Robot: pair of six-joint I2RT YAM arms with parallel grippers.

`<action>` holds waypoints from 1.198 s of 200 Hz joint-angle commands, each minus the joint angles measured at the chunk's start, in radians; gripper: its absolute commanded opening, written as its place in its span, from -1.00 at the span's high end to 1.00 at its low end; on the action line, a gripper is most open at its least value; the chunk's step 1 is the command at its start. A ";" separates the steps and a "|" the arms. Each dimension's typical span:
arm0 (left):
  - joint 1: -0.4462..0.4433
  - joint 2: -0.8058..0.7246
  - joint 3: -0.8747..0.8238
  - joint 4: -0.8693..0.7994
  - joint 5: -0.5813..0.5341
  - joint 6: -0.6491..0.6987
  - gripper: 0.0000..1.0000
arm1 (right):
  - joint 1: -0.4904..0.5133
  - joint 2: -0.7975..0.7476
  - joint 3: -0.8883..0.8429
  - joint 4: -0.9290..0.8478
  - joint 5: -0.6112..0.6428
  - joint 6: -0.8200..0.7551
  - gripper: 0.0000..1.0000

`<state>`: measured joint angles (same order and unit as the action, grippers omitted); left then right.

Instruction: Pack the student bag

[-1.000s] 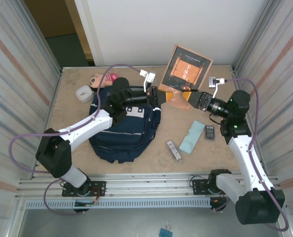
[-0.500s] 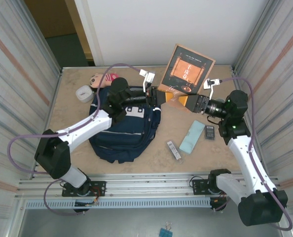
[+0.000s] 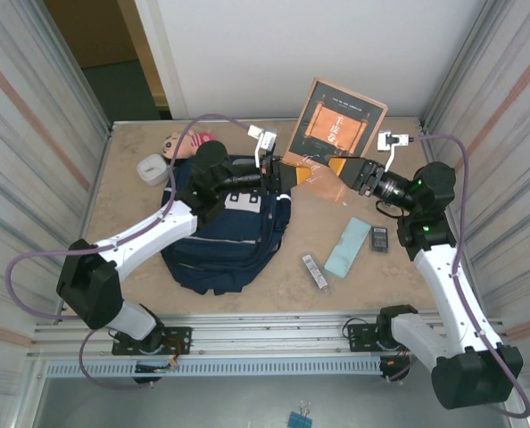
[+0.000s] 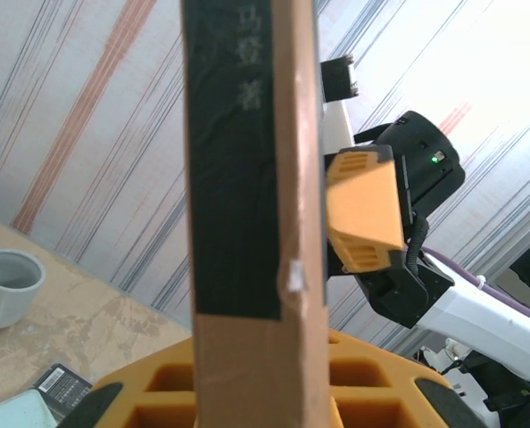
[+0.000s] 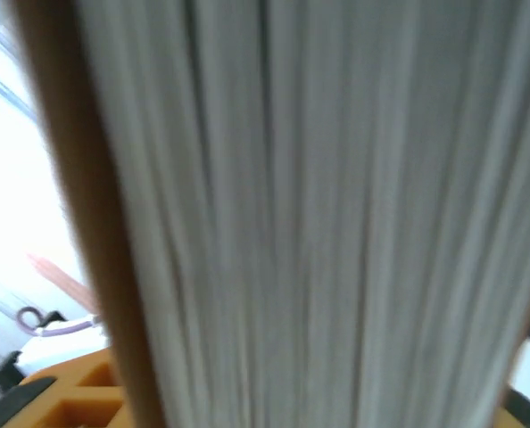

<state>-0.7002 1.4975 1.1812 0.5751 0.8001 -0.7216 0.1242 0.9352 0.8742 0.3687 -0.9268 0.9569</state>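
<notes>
The student bag, a navy-blue backpack with white patches, lies left of centre on the table. A brown book with a dark cover panel is held upright above the table behind the bag. My left gripper is shut on the book's lower left edge; the book's spine stands between its orange fingers. My right gripper is closing on the book's lower right edge. One of its orange fingers lies against the cover, and the page edges are right in front of the right wrist camera.
A pink doll and a white cup sit at the back left. A light-blue case, a small dark device and a thin stick-like item lie right of the bag. Ribbed walls close in both sides.
My right gripper rose slightly at the book's lower right edge and began closing its jaws on it. The left gripper kept its hold; the book shifted slightly.
</notes>
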 commanded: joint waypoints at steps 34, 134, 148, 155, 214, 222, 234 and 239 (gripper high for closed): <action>0.013 -0.126 -0.038 -0.189 -0.124 0.203 0.08 | 0.005 -0.121 -0.036 -0.054 0.114 -0.252 0.91; 0.032 -0.463 -0.038 -0.997 -0.288 1.238 -0.85 | 0.272 -0.122 0.133 -0.966 0.393 -1.439 0.91; 0.029 -0.463 -0.006 -1.087 -0.307 1.306 -0.88 | 0.345 -0.088 0.150 -1.021 0.470 -1.523 0.90; 0.028 -0.456 0.011 -1.131 -0.310 1.332 -0.89 | 0.381 -0.068 0.161 -1.048 0.506 -1.555 0.90; -0.034 -0.375 0.040 -1.250 -0.336 1.416 -0.92 | 0.513 0.049 0.234 -1.136 0.545 -1.676 0.88; -0.037 -0.365 0.037 -1.242 -0.341 1.416 -0.93 | 0.517 0.079 0.244 -1.139 0.529 -1.684 0.87; -0.039 -0.352 0.031 -1.221 -0.336 1.416 -0.92 | 0.518 0.093 0.256 -1.141 0.508 -1.689 0.85; -0.040 -0.348 0.029 -1.212 -0.334 1.416 -0.91 | 0.519 0.099 0.261 -1.144 0.501 -1.690 0.84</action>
<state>-0.7353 1.1351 1.2083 -0.6350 0.4763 0.6506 0.6342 1.0191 1.0695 -0.7891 -0.3847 -0.6716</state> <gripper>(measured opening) 0.960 0.180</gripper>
